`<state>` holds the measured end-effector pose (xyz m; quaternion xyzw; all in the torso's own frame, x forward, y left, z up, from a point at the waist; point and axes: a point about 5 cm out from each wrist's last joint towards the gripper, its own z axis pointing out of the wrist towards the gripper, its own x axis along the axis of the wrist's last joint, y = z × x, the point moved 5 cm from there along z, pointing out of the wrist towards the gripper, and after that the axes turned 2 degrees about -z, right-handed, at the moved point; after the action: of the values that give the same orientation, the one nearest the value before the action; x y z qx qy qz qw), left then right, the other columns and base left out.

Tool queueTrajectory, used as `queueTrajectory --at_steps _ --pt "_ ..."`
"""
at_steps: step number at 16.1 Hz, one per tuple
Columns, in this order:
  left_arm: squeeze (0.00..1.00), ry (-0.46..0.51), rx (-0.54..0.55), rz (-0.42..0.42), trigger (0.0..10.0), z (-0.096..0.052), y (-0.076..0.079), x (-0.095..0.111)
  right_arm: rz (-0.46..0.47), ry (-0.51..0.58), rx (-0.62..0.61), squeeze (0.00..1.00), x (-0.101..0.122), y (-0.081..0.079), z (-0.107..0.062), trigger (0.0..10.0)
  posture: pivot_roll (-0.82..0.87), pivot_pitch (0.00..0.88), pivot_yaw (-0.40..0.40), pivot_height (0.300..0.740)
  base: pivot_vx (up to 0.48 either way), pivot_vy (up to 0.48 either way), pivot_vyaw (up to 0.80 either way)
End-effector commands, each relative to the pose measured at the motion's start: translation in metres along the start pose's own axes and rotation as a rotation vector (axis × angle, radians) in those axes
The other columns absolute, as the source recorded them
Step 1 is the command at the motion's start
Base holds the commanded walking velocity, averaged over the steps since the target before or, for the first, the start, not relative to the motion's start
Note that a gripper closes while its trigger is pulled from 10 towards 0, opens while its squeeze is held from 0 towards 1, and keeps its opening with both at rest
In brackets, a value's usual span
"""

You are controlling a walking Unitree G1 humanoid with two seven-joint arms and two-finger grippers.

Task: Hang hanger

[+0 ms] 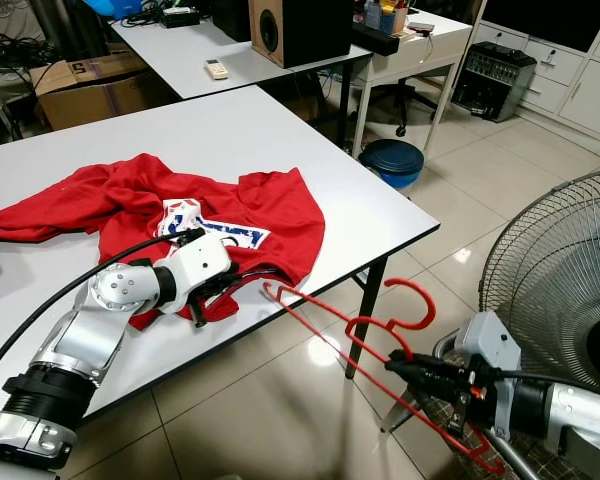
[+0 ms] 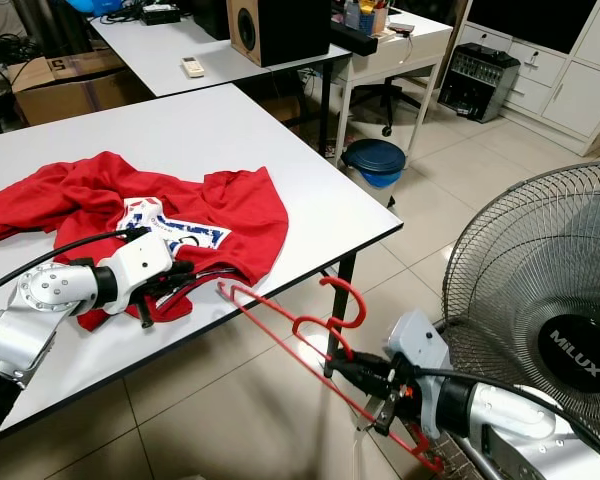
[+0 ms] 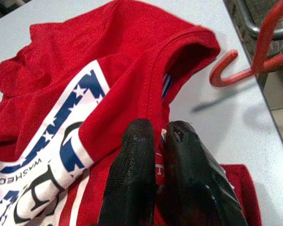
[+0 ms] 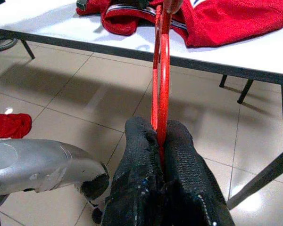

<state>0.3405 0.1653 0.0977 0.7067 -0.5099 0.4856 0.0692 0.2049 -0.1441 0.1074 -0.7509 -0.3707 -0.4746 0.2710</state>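
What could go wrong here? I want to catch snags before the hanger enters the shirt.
1. The right pincer grips the red hanger near the hook, so its free ends may swing or twist.
2. The left pincer pinches only the red T-shirt collar edge; the fabric could slip.
3. The standing fan crowds the right arm.

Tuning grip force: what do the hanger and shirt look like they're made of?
Hanger: thin red rod, smooth and slightly glossy, likely plastic or coated wire; can't tell which. Shirt: soft matte red knit, probably cotton, judging by folds and printed logo.
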Motion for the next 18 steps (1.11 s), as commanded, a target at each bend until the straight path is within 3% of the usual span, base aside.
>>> queueTrajectory --at_steps 1,4,5,6,7,8,9,10,15,18 --pt "0.0 -0.014 0.014 0.028 10.0 -0.002 -0.005 0.001 -0.005 0.007 0.0 0.0 0.0 0.003 0.0 10.0 -0.2 0.0 0.026 0.74 0.0 0.0 0.0" --pt "0.0 -0.03 0.028 0.044 10.0 -0.002 -0.009 -0.002 0.0 0.001 -0.003 0.0 -0.007 0.006 0.001 10.0 -0.2 0.0 0.027 0.74 0.0 0.0 0.0" --pt "0.0 -0.033 0.029 0.045 9.2 -0.002 -0.009 -0.002 0.0 0.0 -0.003 0.0 -0.008 0.006 0.001 10.0 -0.2 0.0 0.027 0.74 0.0 0.0 0.0" --pt "0.0 -0.038 0.03 0.048 5.5 -0.001 -0.009 -0.003 0.001 0.001 -0.004 0.0 -0.009 0.006 0.001 10.0 -0.2 0.0 0.027 0.74 0.0 0.0 0.0" --pt "0.0 -0.042 0.034 0.05 4.0 -0.002 -0.01 -0.004 0.001 0.001 -0.003 0.0 -0.009 0.005 0.001 10.0 -0.2 0.0 0.027 0.74 0.0 0.0 0.0" --pt "0.0 -0.049 0.04 0.054 1.8 -0.002 -0.011 -0.005 0.0 0.003 -0.002 0.0 -0.009 0.005 0.0 10.0 -0.2 0.0 0.026 0.74 0.0 0.0 0.0" --pt "0.0 -0.053 0.046 0.058 1.3 -0.003 -0.013 -0.006 0.0 0.005 -0.001 0.0 -0.009 0.005 0.0 10.0 -0.2 0.0 0.026 0.74 0.0 0.0 0.0" --pt "0.0 -0.056 0.05 0.059 0.0 -0.003 -0.014 -0.007 -0.001 0.006 0.0 0.0 -0.009 0.005 0.0 10.0 -0.2 0.0 0.025 0.74 0.0 0.0 0.0" --pt "0.0 -0.047 0.084 0.047 0.0 -0.004 -0.019 -0.008 -0.005 0.013 0.002 0.0 -0.006 0.004 0.0 10.0 -0.2 0.0 0.023 0.74 0.0 0.0 0.0" --pt "0.0 0.034 0.146 0.031 0.0 -0.007 -0.032 0.007 -0.014 0.026 0.001 0.0 0.004 0.0 -0.003 10.0 -0.2 0.0 0.022 0.74 0.0 0.0 0.0"
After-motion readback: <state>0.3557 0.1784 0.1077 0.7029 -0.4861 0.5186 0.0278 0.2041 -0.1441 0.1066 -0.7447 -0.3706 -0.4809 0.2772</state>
